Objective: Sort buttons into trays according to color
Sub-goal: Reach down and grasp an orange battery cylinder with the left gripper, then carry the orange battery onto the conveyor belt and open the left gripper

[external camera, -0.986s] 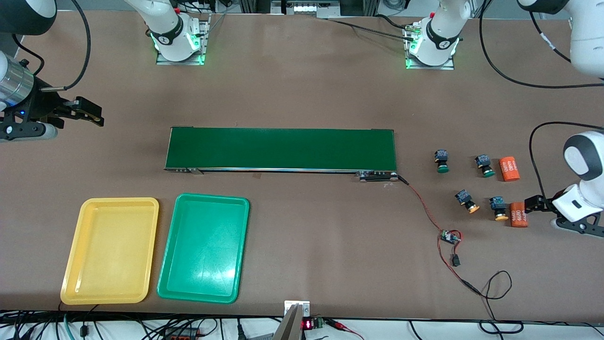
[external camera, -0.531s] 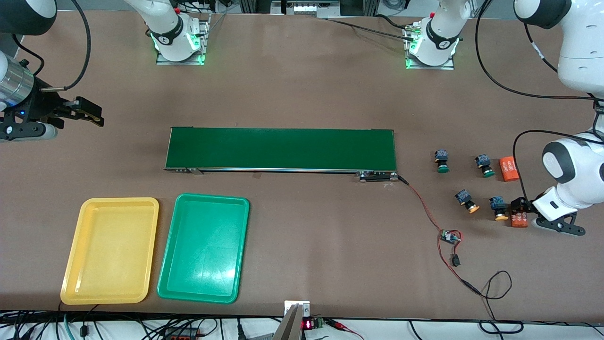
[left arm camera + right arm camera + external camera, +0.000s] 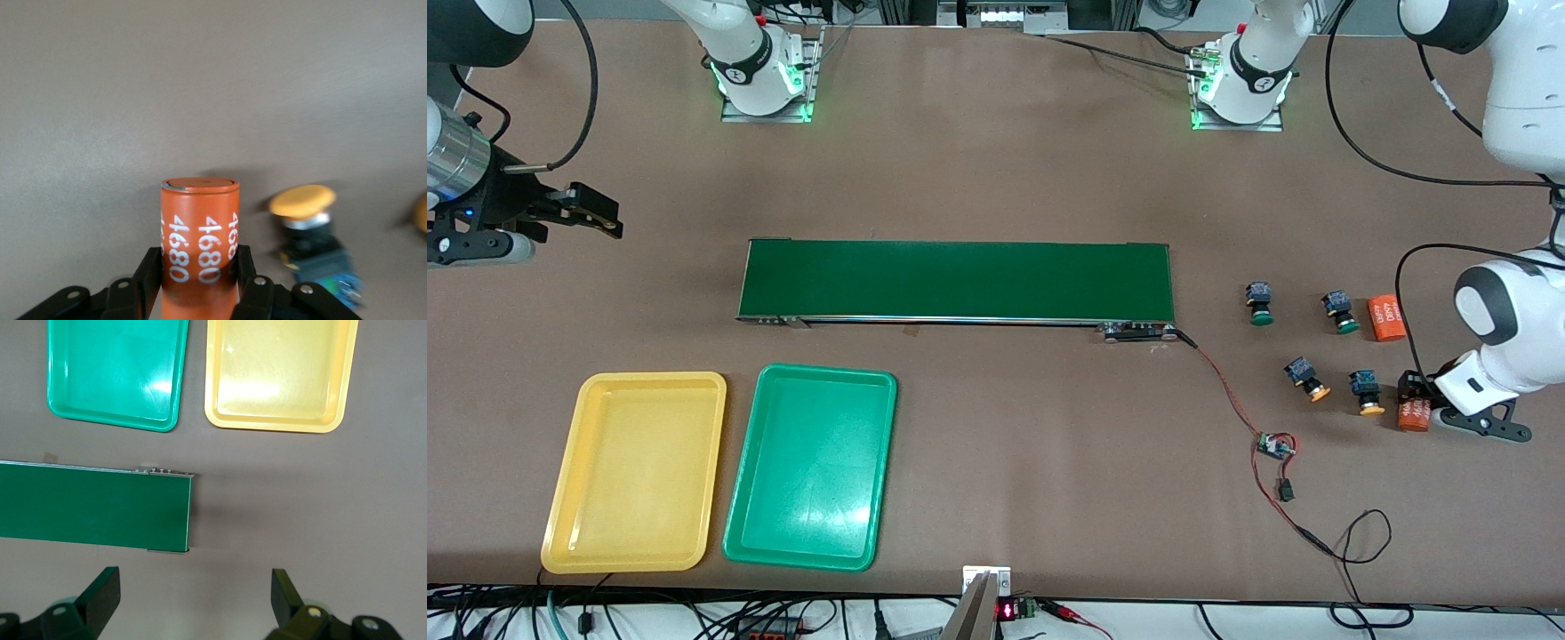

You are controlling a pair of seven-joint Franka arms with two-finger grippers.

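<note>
1. The left gripper (image 3: 1412, 402) pinches an orange cylinder (image 3: 200, 247) marked "4680", its fingers (image 3: 148, 270) pressed on both sides.
2. That cylinder lies at the left arm's end of the table, just beside a yellow button (image 3: 1366, 392).
3. A second yellow button (image 3: 1306, 377) and two green buttons (image 3: 1260, 302) (image 3: 1340, 312) sit between that cylinder and the belt (image 3: 957, 280).
4. Another cylinder (image 3: 1386, 317) lies beside the green buttons.
5. The right gripper (image 3: 193, 597) waits, jaws spread, over bare table by the belt's other end.
6. The yellow tray (image 3: 569, 471) and green tray (image 3: 743, 533) sit empty, nearer the camera than the belt.

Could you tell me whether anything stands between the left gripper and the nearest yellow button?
No. The left gripper is shut on an orange cylinder that lies beside the yellow button, toward the left arm's end of the table.
</note>
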